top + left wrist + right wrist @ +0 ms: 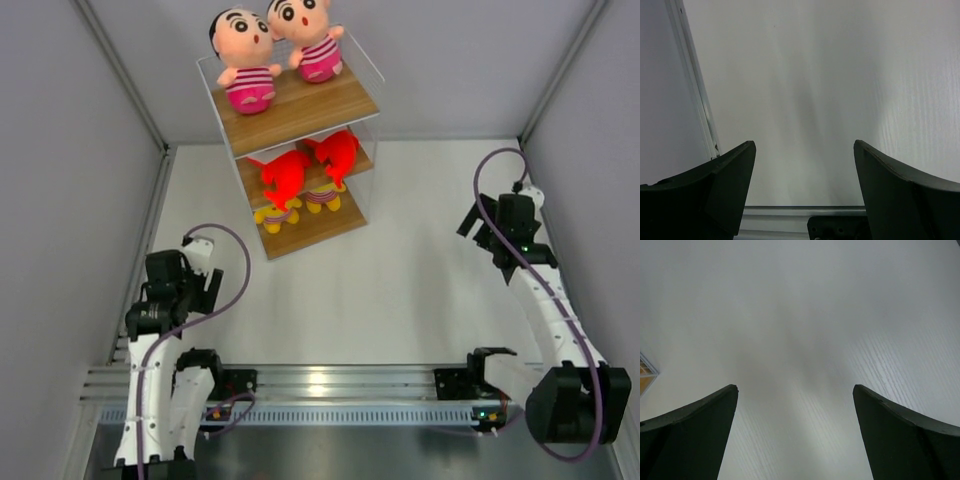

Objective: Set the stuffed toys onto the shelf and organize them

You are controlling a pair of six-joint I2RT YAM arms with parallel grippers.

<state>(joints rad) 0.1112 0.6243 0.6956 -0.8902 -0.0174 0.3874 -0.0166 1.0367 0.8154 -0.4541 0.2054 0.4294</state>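
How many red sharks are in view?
2. Both on the shelf's middle board, side by side: left shark, right shark. The top board partly covers them; others may hide.

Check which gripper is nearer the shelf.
Left. The left gripper sits off the near-left corner of the shelf; the right gripper is farther out to its right, by the side wall.

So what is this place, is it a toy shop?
Probably a robot lab booth, not a shop: plain white table, grey walls, two robot arms bolted to a metal rail.
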